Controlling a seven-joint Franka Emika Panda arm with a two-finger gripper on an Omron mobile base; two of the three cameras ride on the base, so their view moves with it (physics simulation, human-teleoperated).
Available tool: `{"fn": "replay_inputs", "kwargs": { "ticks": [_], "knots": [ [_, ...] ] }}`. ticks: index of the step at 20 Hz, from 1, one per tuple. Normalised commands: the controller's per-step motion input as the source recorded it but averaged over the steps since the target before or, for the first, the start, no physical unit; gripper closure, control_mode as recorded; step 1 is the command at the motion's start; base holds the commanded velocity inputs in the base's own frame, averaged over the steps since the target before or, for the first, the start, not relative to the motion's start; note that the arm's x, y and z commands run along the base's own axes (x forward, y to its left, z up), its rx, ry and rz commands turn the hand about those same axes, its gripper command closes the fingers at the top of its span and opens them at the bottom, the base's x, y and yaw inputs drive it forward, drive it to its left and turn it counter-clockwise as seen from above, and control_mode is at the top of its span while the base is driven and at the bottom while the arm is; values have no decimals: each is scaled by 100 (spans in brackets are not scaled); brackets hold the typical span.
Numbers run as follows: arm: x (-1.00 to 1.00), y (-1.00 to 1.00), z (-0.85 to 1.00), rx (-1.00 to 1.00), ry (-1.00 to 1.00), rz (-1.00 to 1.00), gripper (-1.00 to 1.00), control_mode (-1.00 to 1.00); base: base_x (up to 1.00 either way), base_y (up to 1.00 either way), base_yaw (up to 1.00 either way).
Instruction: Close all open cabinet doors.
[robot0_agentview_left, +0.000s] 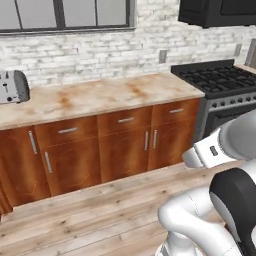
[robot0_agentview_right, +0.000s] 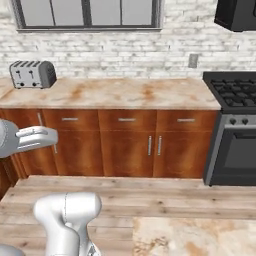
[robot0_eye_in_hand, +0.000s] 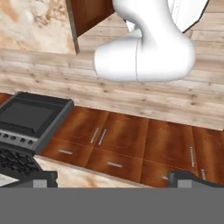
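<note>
Along the brick wall runs a counter (robot0_agentview_left: 100, 97) with a toaster (robot0_agentview_left: 12, 86) at its left end and a stove (robot0_agentview_left: 220, 77) at its right. Low drawers (robot0_agentview_right: 127, 120) and base doors (robot0_agentview_right: 170, 152) under it all sit flush; they're not task items.

End effector (robot0_eye_in_hand: 116, 179): fingertips (robot0_eye_in_hand: 43, 179) wide apart at the bottom corners of hand view, nothing between them, nothing held. Judgement: jaws are left wide because no door has been reached yet, and a push needs no grip anyway. The arm (robot0_agentview_left: 215, 150) is folded high over the base, probably a carry pose while the robot lines up; the task looks barely started.

Cabinet doors: can't tell where the open ones hang. Best candidate is a reddish-brown panel (robot0_eye_in_hand: 87, 15) at the top of hand view, edge-on past the robot's body. No handle is visible on it, so I can't confirm it's a door. A dark brown slab (robot0_agentview_right: 7, 175) at the left edge of right base view is also unclear.

View differences:
- Base views give the counter top, toaster, window (robot0_agentview_right: 85, 12) and black hood (robot0_agentview_left: 220, 12).
- Hand view is rolled, with the stove at lower left. It adds the finger spacing and that brown panel.
- Right base view adds a marbled countertop corner (robot0_agentview_right: 200, 235).
</note>
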Motion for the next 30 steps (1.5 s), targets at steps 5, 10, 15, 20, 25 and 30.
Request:
{"fn": "replay_inputs", "kwargs": {
  "ticks": [5,10,15,20,25,30],
  "knots": [
    [0,0,0,0,0,0,-100,100,0,-70,-45],
    [0,0,0,0,0,0,-100,100,4,-78,-46],
    [0,0,0,0,0,0,-100,100,17,-81,-43],
    [0,0,0,0,0,0,-100,100,38,-87,-39],
    [0,0,0,0,0,0,-100,100,55,-80,-37],
    [0,0,0,0,0,0,-100,100,71,-26,-31]
  ]
}}
